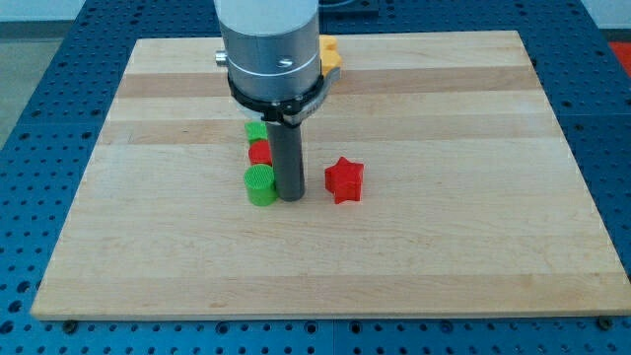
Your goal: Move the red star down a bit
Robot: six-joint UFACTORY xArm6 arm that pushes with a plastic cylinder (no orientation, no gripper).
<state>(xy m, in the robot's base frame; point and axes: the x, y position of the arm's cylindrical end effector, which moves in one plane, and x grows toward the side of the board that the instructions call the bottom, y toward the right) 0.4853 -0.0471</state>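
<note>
Red star [344, 180] near board centre, just to view's right of my tip [292, 198], level with it, apart. Bare rod, nothing grasped. Green cylinder [260, 184] beside tip's left.

No readable text, label, brand, number or sign appears anywhere in the camera view, neither on the blocks nor the surface [444, 247].

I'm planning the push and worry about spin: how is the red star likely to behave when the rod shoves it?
The red star looks squat and flat-bottomed, so it should slide rather than tip or roll. Its pointed outline suggests an off-centre push from my tip, now at its left, may turn it. It seems rigid and light on the smooth wooden board.
</note>
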